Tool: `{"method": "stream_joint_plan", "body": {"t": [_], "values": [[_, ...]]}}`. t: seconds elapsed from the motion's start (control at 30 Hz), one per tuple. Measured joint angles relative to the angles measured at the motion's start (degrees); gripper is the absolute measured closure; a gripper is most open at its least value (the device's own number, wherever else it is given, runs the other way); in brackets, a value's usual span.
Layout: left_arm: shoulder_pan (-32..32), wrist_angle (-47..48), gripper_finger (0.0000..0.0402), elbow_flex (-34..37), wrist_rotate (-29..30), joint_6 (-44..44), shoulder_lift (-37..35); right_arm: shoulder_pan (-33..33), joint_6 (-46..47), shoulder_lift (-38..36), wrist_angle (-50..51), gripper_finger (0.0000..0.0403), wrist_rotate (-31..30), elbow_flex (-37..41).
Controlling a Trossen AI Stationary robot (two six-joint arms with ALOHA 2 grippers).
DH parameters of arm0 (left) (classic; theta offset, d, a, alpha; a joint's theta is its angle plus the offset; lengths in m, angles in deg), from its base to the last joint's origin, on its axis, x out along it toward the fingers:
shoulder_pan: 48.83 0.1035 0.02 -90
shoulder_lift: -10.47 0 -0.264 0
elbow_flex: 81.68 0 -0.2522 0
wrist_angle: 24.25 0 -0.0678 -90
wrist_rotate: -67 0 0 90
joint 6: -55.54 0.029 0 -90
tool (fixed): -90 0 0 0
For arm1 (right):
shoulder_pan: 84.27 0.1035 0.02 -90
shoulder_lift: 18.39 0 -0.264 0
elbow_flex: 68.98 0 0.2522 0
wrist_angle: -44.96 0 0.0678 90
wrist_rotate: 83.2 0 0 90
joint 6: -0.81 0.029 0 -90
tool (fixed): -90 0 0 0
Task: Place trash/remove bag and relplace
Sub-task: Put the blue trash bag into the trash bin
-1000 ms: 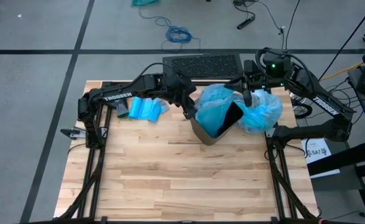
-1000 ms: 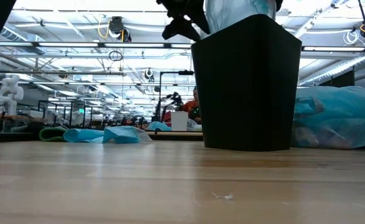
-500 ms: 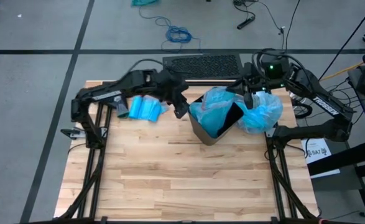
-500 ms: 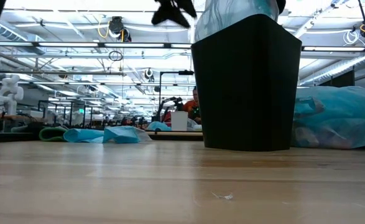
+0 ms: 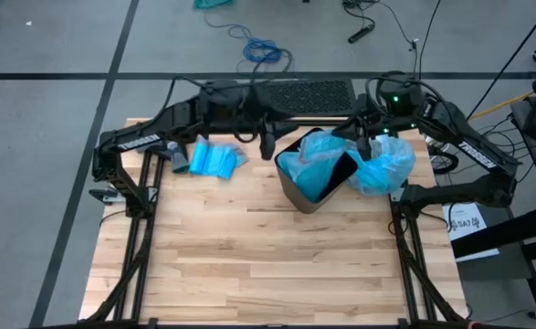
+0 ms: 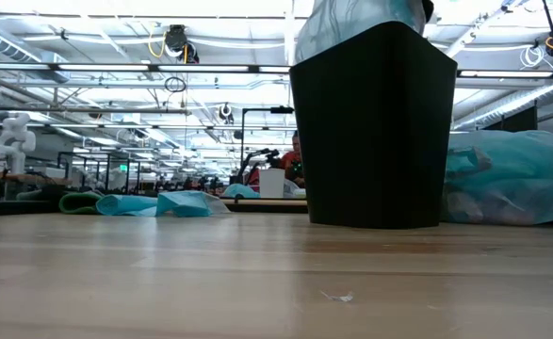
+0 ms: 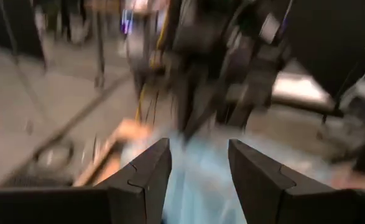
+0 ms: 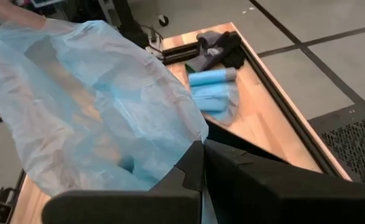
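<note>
Trash isn't visible as loose scraps now; judging by looks, it sits inside the full blue bag (image 5: 386, 164) lying on the table just right of the black bin (image 5: 309, 187), touching its side.

Landmark = bin, standing toward the table's far right. Near side of it: bare table (image 5: 249, 265), nothing to collect. A fresh blue liner (image 5: 315, 157) is bunched over the bin mouth, part tucked in, not yet spread round the rim. In the low view it puffs above the bin top (image 6: 351, 19).

Right gripper (image 5: 366, 139) is at the bin's far-right rim, pinched tight on the liner's edge; wrist view shows film running into the closed fingers (image 8: 194, 165).

Left gripper (image 5: 268, 146) has pulled back: a sec ago it was at the liner on the bin's left rim, now it hangs above that rim, clear of the plastic, jaws parted, holding nothing.

Left of the bin, well apart: roll of spare bags (image 5: 215, 159).

Meaning, as a judgement: old bag out, new one half seated; left arm prob. repositioning for another tuck.
</note>
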Motion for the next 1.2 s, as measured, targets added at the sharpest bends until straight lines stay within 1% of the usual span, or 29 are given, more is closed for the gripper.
{"method": "stream_joint_plan", "body": {"t": [0.07,0.17,0.27,0.4,0.53,0.6,0.67,0.77,0.83,0.9,0.97,1.1,1.2], "values": [[0.4,-5.5,0.0237,0.0,-1.1,1.4,0.0,0.1,1.0,0.8,-2.0,0.0403,0.0,0.0],[1.4,-9.0,0.0237,0.0,-4.4,3.0,0.0,0.5,2.3,2.2,-7.7,0.0403,-0.1,0.0],[2.9,-8.9,0.0237,0.0,-6.3,2.7,0.0,0.9,3.8,3.7,-15.6,0.0403,-0.2,0.0],[4.4,-8.6,0.0237,0.0,-12.2,2.5,0.1,1.5,6.4,6.3,-24.5,0.0403,-0.2,0.0],[4.7,-6.5,0.0237,0.0,-15.3,2.5,0.0,2.2,8.0,9.6,-27.8,0.0403,-0.3,0.0],[4.6,-6.4,0.0237,0.0,-18.1,2.5,0.1,2.4,8.7,11.4,-29.3,0.0403,-0.6,0.0],[4.7,-6.0,0.0237,0.0,-19.7,2.5,0.1,2.4,9.7,13.2,-31.3,0.0403,-2.1,0.0],[5.2,-0.5,0.0237,0.0,-19.7,2.5,0.3,2.3,11.1,15.0,-34.6,0.0403,-3.1,0.0],[5.9,5.1,0.0239,0.0,-19.5,2.5,0.9,2.3,11.9,15.4,-35.6,0.0403,-3.1,-0.2],[6.5,10.1,0.0248,0.1,-18.9,2.7,1.6,2.4,12.0,15.7,-34.9,0.0403,-3.1,-1.1],[7.3,12.4,0.0268,0.1,-17.9,2.9,1.9,2.4,12.0,15.7,-34.4,0.0403,-3.0,-1.7],[8.3,13.0,0.0323,0.1,-18.1,4.7,1.8,2.6,12.0,15.0,-33.6,0.0403,-3.0,-2.0],[8.2,13.5,0.0361,0.1,-18.9,5.9,1.8,2.7,13.9,14.2,-29.5,0.0395,-2.8,-2.1]]}}
